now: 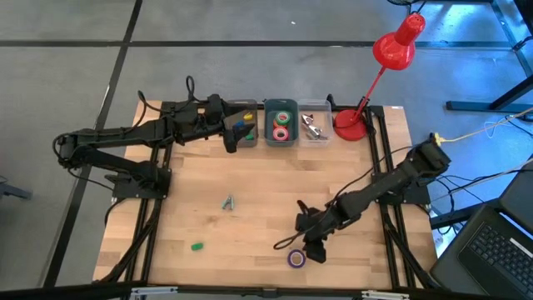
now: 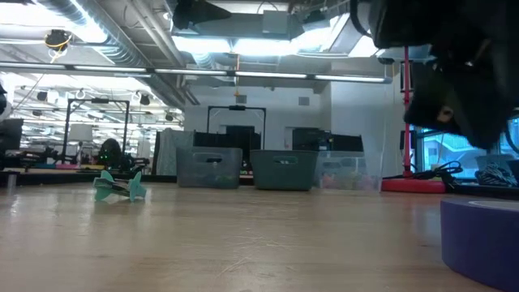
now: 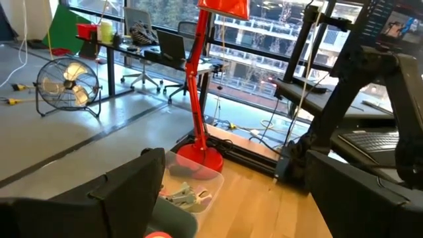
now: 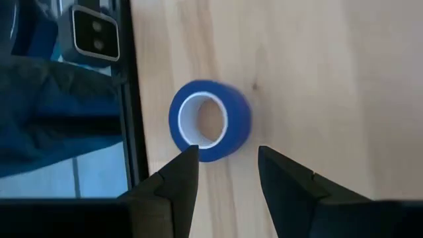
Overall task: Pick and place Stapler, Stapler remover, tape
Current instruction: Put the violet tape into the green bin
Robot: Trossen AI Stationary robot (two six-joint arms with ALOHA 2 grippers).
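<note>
A purple tape roll (image 1: 296, 258) with a white core lies flat near the table's near edge; it is also in the right wrist view (image 4: 209, 120) and the low view (image 2: 482, 235). My right gripper (image 1: 311, 247) (image 4: 227, 158) hovers open just above it, touching nothing. A teal stapler remover (image 1: 229, 202) (image 2: 117, 186) lies on the table's middle. A small green object (image 1: 196, 247) lies nearer the near edge. My left gripper (image 1: 230, 135) (image 3: 238, 211) is open over the bins at the far edge, with nothing between its fingers.
Three bins stand in a row at the far edge: the left one (image 1: 243, 125) holds small coloured pieces, the middle one (image 1: 281, 123) tape rolls, the right one (image 1: 313, 127) stapler removers. A red desk lamp (image 1: 350, 125) stands beside them. Bare wood lies between the arms.
</note>
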